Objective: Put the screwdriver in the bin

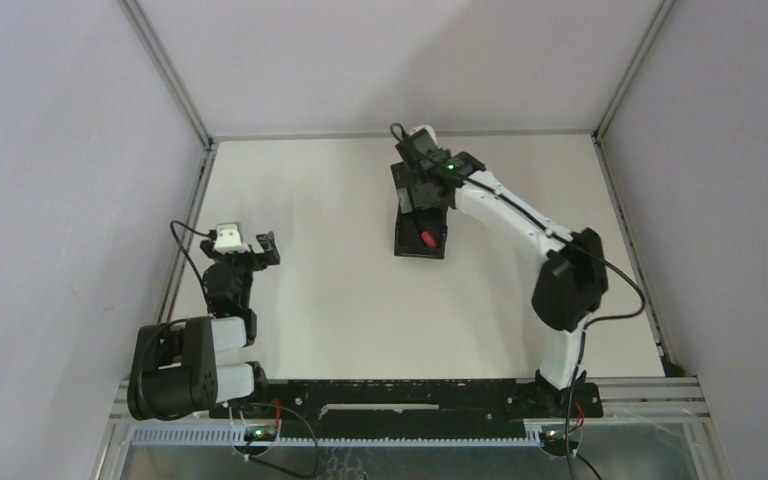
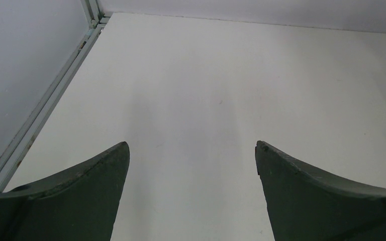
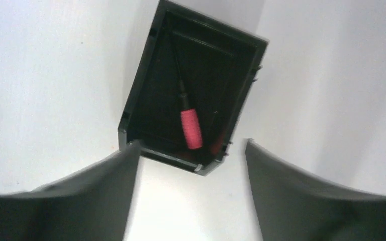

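The screwdriver lies inside the bin, flat on the black floor. Its red handle is at the end of the bin that is nearer to the arms, close to the short wall there. Its dark thin shaft points away toward the far end. In the right wrist view I see a low ridge that crosses the inside of the bin near the far end, and the screwdriver is on the near side of this ridge.

The bin stands on the white table, in the far part and a little to the right of the middle. Its long side runs away from the arms.

The right arm is stretched far forward, and its wrist is above the far end of the bin. The right gripper hangs over the bin with the two fingers spread wide apart. In its own camera the red handle shows in the gap between them, lower down in the bin. I cannot tell how high above it the fingers are.

The left arm is folded near its base at the left side of the table, well apart from the bin. The left gripper is also spread wide, and under it there is only the bare table surface.
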### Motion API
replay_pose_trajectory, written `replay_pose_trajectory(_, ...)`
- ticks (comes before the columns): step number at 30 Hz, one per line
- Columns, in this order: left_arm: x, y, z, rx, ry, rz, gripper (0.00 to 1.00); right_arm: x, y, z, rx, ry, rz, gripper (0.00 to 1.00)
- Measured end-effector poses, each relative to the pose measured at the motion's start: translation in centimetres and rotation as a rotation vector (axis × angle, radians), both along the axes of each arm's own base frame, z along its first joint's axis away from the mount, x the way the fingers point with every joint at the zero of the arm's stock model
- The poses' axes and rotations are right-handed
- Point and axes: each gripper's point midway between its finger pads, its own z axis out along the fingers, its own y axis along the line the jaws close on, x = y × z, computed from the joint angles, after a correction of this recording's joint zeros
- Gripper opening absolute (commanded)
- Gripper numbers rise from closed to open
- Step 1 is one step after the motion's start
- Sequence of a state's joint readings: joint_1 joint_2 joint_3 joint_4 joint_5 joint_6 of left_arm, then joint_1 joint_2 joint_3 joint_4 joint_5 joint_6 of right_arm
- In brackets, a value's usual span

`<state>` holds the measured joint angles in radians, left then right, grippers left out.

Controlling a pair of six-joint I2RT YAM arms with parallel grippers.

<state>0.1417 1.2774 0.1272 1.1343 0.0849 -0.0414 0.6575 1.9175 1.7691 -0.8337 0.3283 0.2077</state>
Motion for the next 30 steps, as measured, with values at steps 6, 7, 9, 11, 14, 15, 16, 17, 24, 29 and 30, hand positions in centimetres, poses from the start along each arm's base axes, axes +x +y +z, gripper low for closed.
replay_pose_trajectory(6, 0.0, 0.0, 0.0, 0.0, 0.0, 0.0, 1.0, -2.1, -1.8, 8.2, 0.124, -0.18, -0.001, 1.0)
replay_pose_trajectory(7, 0.0, 0.0, 0.0, 0.0, 0.0, 0.0, 1.0, -2.7, -2.3, 9.2, 0.146, -0.208, 0.0, 1.0)
replay_pose_trajectory(9, 0.0, 0.0, 0.0, 0.0, 0.0, 0.0, 1.0, -4.1, -3.5, 10.3, 0.177, -0.241, -0.001, 1.0)
replay_pose_trajectory(11, 0.0, 0.0, 0.0, 0.0, 0.0, 0.0, 1.0, -5.4, -4.9, 10.5, 0.214, -0.265, -0.004, 1.0)
replay_pose_trajectory(14, 0.0, 0.0, 0.0, 0.0, 0.0, 0.001, 1.0, -7.3, -7.8, 8.5, 0.239, -0.255, -0.042, 1.0)
replay_pose_trajectory(15, 0.0, 0.0, 0.0, 0.0, 0.0, 0.001, 1.0, -7.7, -8.8, 7.7, 0.238, -0.25, -0.062, 1.0)
replay_pose_trajectory(16, 0.0, 0.0, 0.0, 0.0, 0.0, 0.001, 1.0, -8.3, -10.0, 6.3, 0.237, -0.237, -0.089, 1.0)
replay_pose_trajectory(17, 0.0, 0.0, 0.0, 0.0, 0.0, 0.001, 1.0, -8.8, -10.9, 5.3, 0.234, -0.23, -0.108, 1.0)
replay_pose_trajectory(24, 0.0, 0.0, 0.0, 0.0, 0.0, 0.002, 1.0, -13.0, -16.2, -0.6, 0.28, -0.25, -0.244, 1.0)
replay_pose_trajectory(29, 0.0, 0.0, 0.0, 0.0, 0.0, 0.002, 1.0, -14.5, -18.4, -2.8, 0.299, -0.287, -0.314, 1.0)
replay_pose_trajectory(30, 0.0, 0.0, 0.0, 0.0, 0.0, 0.002, 1.0, -14.7, -18.6, -3.0, 0.299, -0.289, -0.32, 1.0)
